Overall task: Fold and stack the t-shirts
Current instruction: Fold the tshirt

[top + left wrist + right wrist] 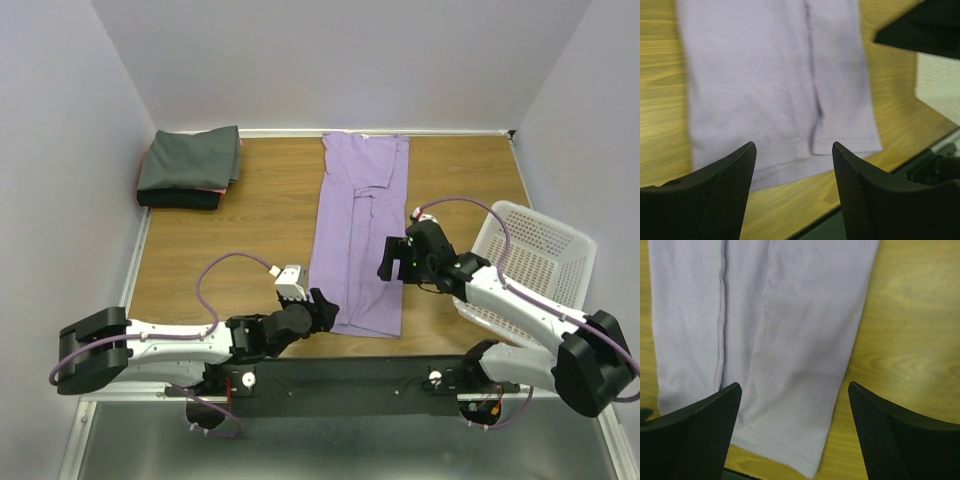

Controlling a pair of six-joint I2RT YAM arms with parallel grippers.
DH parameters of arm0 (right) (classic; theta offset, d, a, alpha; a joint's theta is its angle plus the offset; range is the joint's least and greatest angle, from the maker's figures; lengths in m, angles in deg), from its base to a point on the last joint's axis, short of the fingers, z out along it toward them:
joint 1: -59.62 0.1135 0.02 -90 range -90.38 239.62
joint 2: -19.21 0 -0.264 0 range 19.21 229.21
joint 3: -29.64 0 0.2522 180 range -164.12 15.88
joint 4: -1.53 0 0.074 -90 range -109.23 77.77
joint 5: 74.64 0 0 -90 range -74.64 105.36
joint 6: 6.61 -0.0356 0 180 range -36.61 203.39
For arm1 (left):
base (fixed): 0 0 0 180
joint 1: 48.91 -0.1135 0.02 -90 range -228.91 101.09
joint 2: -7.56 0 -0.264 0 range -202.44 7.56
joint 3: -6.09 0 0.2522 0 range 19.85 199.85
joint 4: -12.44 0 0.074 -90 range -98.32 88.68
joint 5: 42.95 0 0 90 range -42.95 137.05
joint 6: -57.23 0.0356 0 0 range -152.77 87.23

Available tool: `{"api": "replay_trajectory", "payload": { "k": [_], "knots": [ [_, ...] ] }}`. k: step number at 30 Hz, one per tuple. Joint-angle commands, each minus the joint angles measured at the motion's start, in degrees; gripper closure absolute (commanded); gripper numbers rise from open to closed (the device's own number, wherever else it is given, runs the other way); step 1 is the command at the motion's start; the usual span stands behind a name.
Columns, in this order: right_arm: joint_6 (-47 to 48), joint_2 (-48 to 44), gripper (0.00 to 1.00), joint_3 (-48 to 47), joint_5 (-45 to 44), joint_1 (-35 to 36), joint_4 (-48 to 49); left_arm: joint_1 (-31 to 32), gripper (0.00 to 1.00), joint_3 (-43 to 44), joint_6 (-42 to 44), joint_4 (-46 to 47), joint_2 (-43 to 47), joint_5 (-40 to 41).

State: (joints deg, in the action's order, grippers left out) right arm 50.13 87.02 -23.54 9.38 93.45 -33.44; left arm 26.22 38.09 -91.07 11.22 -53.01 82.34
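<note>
Lavender t-shirt (358,235): folded into a long strip, flat at the middle of the wooden table (250,235).

Top view only: dark grey t-shirt (190,160) tops a folded stack in the far-left corner, with the edge of a pinkish t-shirt (212,189) beneath it. White mesh basket (545,255) at right. Left gripper (322,306) at the strip's near-left corner, right gripper (388,258) at its right edge.

Left wrist view: jaws parted, empty, over the strip's near end.

Right wrist view: jaws wide apart, empty, over the near-right corner.

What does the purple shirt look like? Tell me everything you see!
The purple shirt is soft lavender cloth, folded lengthwise into a long strip, sides tucked in. It lies flat on the wooden table, running from the far edge toward the robot. The left hand and right hand hover open by its near end; neither grips it.
</note>
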Motion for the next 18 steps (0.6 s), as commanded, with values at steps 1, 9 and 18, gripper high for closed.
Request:
{"api": "replay_trajectory", "payload": {
  "k": [1, 9, 18],
  "knots": [
    [-6.81, -3.91, 0.09, 3.46, -2.11, 3.16, -7.07, -3.49, 0.29, -2.76, -4.35, -8.40, 1.60, 1.63],
    [-15.69, -3.30, 0.15, 7.07, -1.40, 12.75, -13.33, -4.82, 0.29, -2.42, -9.62, -12.44, 0.55, 1.89],
    [-18.95, -4.18, 0.27, 11.91, -1.05, 13.99, -13.94, -5.17, 0.29, 0.30, -12.18, -16.58, -3.58, 3.47]
  ]
}}
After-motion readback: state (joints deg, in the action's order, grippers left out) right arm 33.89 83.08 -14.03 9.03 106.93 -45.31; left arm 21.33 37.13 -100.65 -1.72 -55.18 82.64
